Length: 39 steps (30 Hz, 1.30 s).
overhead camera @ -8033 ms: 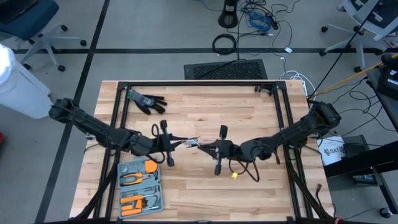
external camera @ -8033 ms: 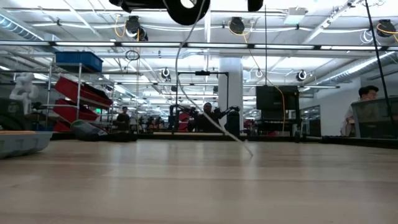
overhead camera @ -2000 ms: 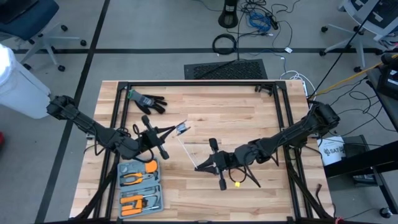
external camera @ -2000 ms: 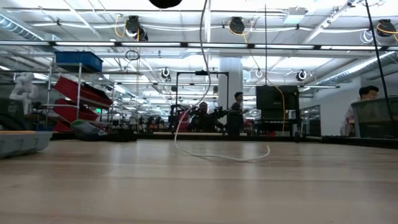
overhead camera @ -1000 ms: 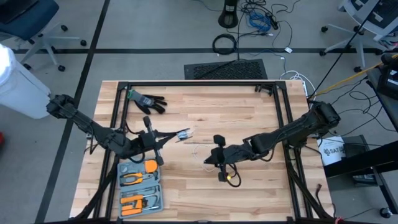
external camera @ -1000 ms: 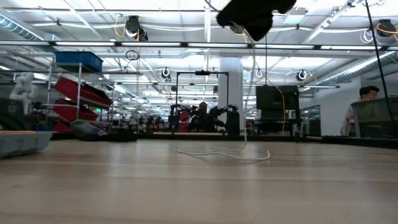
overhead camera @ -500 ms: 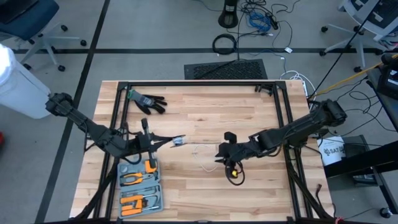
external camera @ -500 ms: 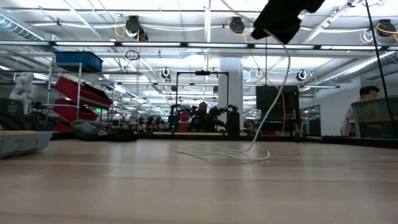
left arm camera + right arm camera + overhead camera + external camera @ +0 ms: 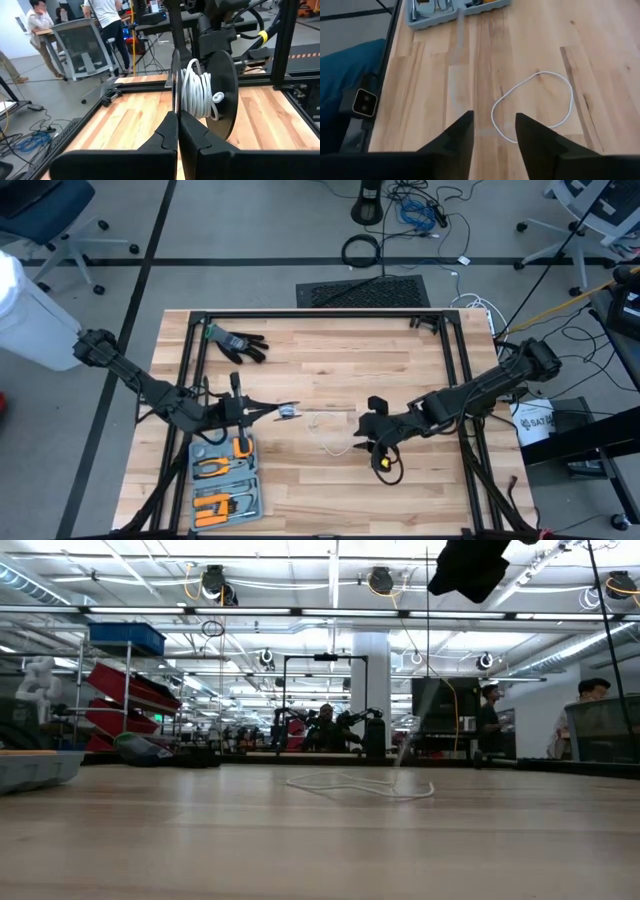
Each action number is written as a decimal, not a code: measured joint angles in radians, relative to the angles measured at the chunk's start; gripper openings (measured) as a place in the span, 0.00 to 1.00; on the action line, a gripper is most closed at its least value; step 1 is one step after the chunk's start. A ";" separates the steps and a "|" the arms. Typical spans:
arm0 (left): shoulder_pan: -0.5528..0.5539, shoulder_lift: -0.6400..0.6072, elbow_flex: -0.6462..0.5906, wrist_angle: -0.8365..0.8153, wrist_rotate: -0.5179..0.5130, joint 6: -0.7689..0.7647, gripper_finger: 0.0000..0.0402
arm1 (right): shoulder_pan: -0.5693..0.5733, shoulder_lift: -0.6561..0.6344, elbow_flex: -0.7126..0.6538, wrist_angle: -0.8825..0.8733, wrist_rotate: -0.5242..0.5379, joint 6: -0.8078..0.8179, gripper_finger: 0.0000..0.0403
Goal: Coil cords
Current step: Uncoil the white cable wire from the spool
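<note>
The cord shows in two parts. Some of it is wound on a black two-disc spool point(image 9: 200, 92) point(image 9: 287, 411), which my left gripper point(image 9: 178, 117) point(image 9: 272, 412) holds shut left of the table's middle. The rest runs as a thin white strand toward the right and ends in a loose loop point(image 9: 535, 105) point(image 9: 330, 435) point(image 9: 360, 784) lying flat on the wood. My right gripper point(image 9: 492, 125) point(image 9: 362, 436) hangs open above the loop's right side, with nothing between its fingers. My left gripper pinches the rim of the spool's near black disc point(image 9: 175, 102) between its two shut fingers. The fingers lie about level and point toward the table's right. The spool stands on edge beyond the fingertips, lifted clear of the table, its white windings point(image 9: 196, 95) between the two discs.
A black glove point(image 9: 236, 343) lies at the far left. A grey tray of orange tools point(image 9: 225, 480) point(image 9: 455, 10) sits at the near left, close under my left arm. Black frame rails point(image 9: 320, 317) border the table. People and chairs are beyond the table.
My right gripper has gone toward the table's right edge, come down, and opened, letting go of the cord. The strand that hung from it has dropped toward the loop on the table. My left gripper has tipped slightly, still shut on the spool.
</note>
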 joint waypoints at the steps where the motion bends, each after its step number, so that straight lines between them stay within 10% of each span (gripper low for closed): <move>1: 0.003 0.000 0.000 0.000 0.000 -0.001 0.00 | -0.001 0.001 0.000 0.001 0.001 -0.016 0.36; 19: 0.020 0.014 0.000 -0.003 0.023 -0.030 0.00 | -0.003 0.136 0.000 0.621 0.084 -0.340 0.42; 39: 0.020 0.014 0.000 -0.002 0.026 -0.028 0.00 | -0.043 0.272 0.000 0.787 0.163 -0.328 0.40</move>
